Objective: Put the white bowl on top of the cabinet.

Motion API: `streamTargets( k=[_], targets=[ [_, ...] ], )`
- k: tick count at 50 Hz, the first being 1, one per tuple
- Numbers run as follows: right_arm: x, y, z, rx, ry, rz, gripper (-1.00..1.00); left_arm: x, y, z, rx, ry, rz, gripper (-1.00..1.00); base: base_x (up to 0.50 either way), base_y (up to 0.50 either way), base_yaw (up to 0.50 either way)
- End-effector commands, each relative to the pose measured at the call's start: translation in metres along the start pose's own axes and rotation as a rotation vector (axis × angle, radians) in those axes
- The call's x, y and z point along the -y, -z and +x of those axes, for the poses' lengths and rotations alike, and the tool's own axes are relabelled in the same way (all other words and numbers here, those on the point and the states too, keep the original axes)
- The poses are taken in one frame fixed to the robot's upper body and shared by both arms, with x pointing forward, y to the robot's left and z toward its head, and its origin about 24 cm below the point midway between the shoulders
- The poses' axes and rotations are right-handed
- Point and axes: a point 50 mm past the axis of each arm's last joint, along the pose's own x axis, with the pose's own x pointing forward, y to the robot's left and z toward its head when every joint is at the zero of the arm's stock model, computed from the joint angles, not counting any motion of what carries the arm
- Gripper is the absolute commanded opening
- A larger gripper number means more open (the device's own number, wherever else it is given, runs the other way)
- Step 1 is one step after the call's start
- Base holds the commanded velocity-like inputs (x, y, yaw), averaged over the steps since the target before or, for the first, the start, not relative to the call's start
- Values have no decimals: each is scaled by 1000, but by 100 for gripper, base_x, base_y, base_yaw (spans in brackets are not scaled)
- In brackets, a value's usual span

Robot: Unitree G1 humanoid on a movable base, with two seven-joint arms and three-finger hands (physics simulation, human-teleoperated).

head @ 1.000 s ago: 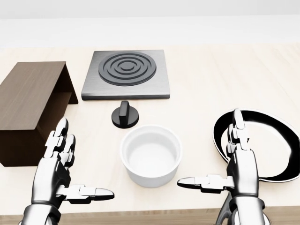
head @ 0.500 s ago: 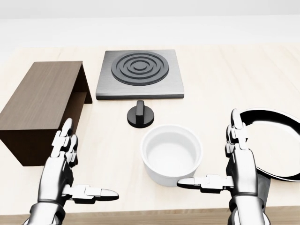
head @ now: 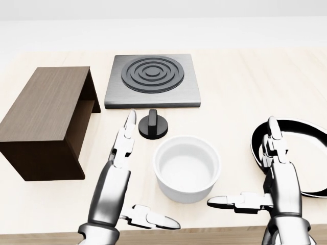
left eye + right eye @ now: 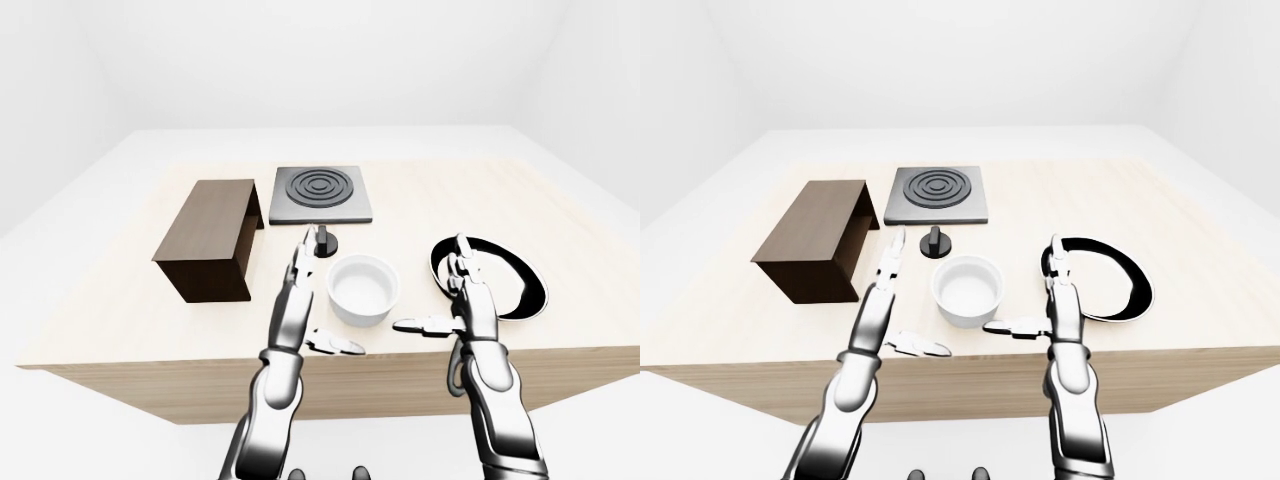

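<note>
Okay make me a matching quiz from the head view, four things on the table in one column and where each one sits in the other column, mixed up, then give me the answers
Things:
1. white bowl
2. cabinet
3. stove plate
4. black pan

Places in the head view:
A. far left of the table
B. right edge, beyond the right hand
C. top centre, above the black knob
D. low centre, between the two open hands

Pairs: 1-D, 2-A, 3-C, 4-B

No legible text, labels, brands, numbers or signs anywhere: none on cabinet (image 3: 48,122), hotplate (image 3: 152,79), knob (image 3: 153,124), bowl (image 3: 187,168) or pan (image 3: 301,153).
</note>
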Motion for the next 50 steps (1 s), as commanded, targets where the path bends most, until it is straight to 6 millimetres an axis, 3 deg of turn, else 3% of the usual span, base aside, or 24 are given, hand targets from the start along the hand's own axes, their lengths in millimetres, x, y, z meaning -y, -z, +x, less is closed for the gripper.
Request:
streamTargets(
  k=[1,13,29,50],
  targets=[
    [8,-6,-2,3,9,-7,100,11,-21,-1,86,17,51,100,0,0,0],
    [13,-10,-3,22,16,-7,100,21,-43,1,187,50,158,100,0,0,0],
    [20,-16,-3,45,31,1,100,40,-47,6,209,89,370,100,0,0,0],
    [24,-17,-4,52,51,1,100,56,-26,11,156,115,579,100,0,0,0]
  ],
)
